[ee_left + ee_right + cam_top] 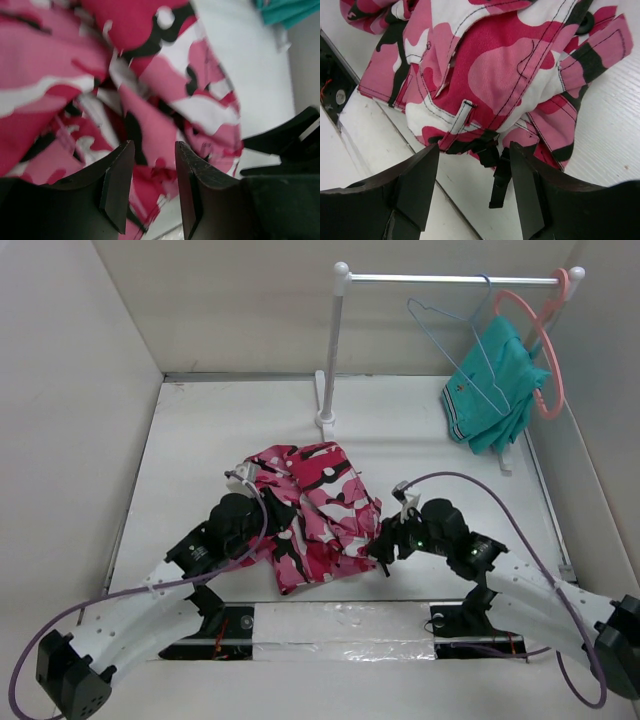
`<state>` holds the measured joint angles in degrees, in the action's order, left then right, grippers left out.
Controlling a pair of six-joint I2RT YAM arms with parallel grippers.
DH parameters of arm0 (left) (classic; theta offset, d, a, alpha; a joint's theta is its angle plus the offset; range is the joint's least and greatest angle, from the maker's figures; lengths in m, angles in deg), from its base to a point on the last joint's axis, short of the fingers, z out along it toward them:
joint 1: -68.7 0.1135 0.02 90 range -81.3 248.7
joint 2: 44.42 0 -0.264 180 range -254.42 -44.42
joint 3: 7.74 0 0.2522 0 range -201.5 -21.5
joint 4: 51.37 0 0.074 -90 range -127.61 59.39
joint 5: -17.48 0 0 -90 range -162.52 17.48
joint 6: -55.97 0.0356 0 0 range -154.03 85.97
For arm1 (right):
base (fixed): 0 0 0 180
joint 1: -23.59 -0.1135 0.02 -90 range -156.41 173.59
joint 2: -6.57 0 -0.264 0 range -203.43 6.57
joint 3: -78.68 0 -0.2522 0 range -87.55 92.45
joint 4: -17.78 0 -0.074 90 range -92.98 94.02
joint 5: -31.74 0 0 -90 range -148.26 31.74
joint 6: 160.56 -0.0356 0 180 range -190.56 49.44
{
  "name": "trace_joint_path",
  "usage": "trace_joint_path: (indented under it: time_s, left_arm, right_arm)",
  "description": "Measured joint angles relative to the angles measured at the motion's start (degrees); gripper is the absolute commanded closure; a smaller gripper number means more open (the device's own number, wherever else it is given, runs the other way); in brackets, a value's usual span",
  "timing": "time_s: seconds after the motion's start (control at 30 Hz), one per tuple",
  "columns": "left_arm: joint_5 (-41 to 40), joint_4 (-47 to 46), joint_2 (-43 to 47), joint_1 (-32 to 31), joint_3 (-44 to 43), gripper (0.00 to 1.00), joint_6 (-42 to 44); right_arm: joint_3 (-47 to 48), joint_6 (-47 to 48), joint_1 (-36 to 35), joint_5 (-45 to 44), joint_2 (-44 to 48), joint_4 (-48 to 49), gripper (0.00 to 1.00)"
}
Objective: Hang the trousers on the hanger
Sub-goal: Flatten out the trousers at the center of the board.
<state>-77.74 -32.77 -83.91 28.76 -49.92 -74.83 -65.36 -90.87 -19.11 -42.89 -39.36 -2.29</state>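
The camouflage trousers lie crumpled on the white table between both arms. My left gripper is at their left edge. In the left wrist view it is open, with pink cloth just beyond and between its fingertips. My right gripper is at the trousers' lower right edge. In the right wrist view it is open, just short of the waistband, with a black strap lying between its jaws. The light-blue wire hanger hangs empty on the rail at the back right.
A white rack with a horizontal rail stands at the back. On it hang a salmon-pink plastic hanger and a teal garment. White walls close in the table on the left, back and right.
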Motion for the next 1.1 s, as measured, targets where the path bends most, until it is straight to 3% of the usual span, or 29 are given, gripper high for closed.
trace_joint_path:
  time_s: [0.1,0.2,0.3,0.33,0.4,0.53,0.63,0.67,0.77,0.93,1.07,1.1]
  left_arm:
    - [0.17,4.61,-0.5,-2.32,1.84,0.62,-1.68]
    - [-0.63,7.91,-3.76,-6.19,1.84,0.61,-3.8]
    - [-2.82,10.54,-5.99,-9.64,1.88,0.6,-6.25]
    - [-3.58,11.04,-6.29,-10.67,2.12,0.6,-7.19]
    - [-5.27,11.78,-6.32,-12.57,2.95,0.6,-9.22]
    - [-6.58,11.96,-7.91,-15.76,5.62,0.63,-11.72]
    - [-7.89,11.76,-11.34,-17.55,6.05,0.74,-12.7]
    - [-8.24,11.23,-12.66,-18.21,6.03,0.85,-12.96]
    - [-9.6,10.14,-15.98,-20.06,5.88,1.0,-13.16]
    - [-12.24,11.08,-16.28,-21.53,4.39,1.0,-13.14]
    - [-13.92,14.03,-7.89,-21.9,1.66,1.0,-13.07]
    - [-14.32,15.06,-5.03,-21.9,0.59,1.0,-13.03]
  right_arm:
    - [-0.68,-1.05,-0.2,0.85,-4.15,4.42,0.33]
    - [-0.72,-2.19,-0.31,2.54,-8.98,9.94,0.38]
    - [-0.76,-3.1,-1.07,3.26,-11.91,13.4,0.72]
    - [-0.87,-3.5,-1.33,3.08,-12.13,14.1,0.9]
    - [-0.92,-3.82,-1.62,2.1,-11.69,14.27,1.0]
    - [-0.7,-3.82,-1.66,-4.61,-5.79,9.03,1.0]
    - [1.29,-3.65,-0.96,-14.12,1.07,1.33,1.0]
    - [2.67,-3.5,-0.24,-17.66,2.78,-1.42,1.0]
    - [7.76,-1.97,5.01,-28.87,4.35,-6.62,1.0]
    - [16.09,3.06,19.54,-39.45,-4.09,-5.14,1.0]
    - [23.45,6.01,28.46,-42.75,-17.38,-1.36,0.99]
    - [25.46,6.73,29.9,-43.04,-20.81,-0.48,0.92]
